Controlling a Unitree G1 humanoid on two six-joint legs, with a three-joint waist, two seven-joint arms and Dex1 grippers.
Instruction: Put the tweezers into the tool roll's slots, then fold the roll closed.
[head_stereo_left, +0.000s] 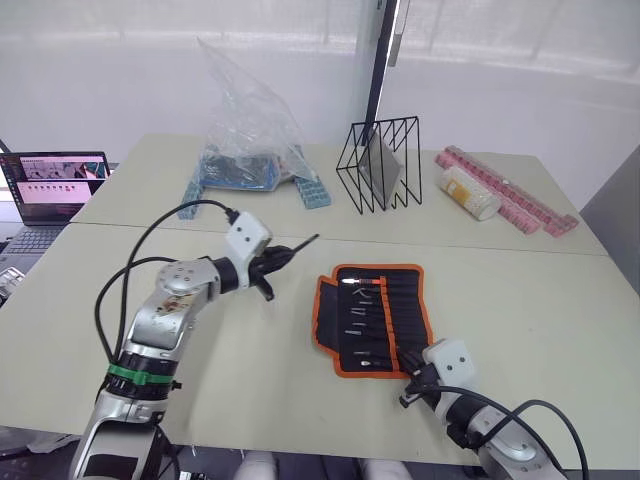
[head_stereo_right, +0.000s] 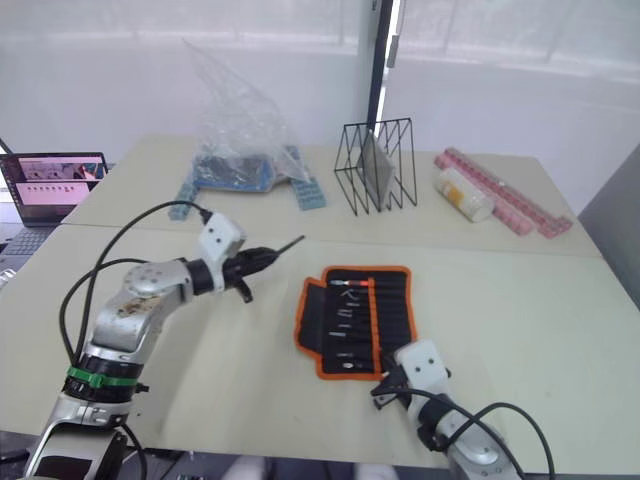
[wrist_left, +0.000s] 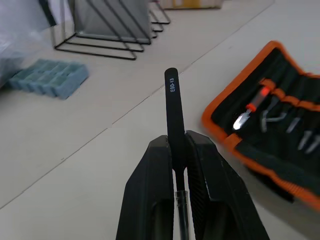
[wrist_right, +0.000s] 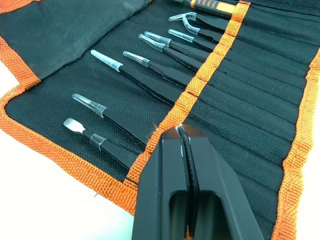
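Nearest to us, the right gripper (wrist_right: 182, 131) sits at the near edge of the tool roll (head_stereo_left: 372, 318), its two fingers pressed together with a thin black strip, apparently a fold of the fabric, caught between them right at the orange band that runs across the slots (wrist_right: 240, 107). The roll lies open and flat on the table (head_stereo_left: 520, 300), and several tweezers (wrist_right: 137, 77) already stand in their pockets, their capped tips pointing out over the black lining. Further out and to the left, well apart from the roll, our left gripper (wrist_left: 178, 145) hangs above the table with its fingers closed on a slim black tweezer (wrist_left: 173, 107), which sticks out beyond the fingertips and bears small white lettering. Beyond both arms, a black wire rack (head_stereo_left: 384, 165) stands on the far table, with a clear plastic bag (head_stereo_left: 245, 130) and blue trays (head_stereo_left: 312, 190) to its left, pink strips (head_stereo_left: 510, 195) to its right, and a laptop (head_stereo_left: 50, 190) at the far left edge.
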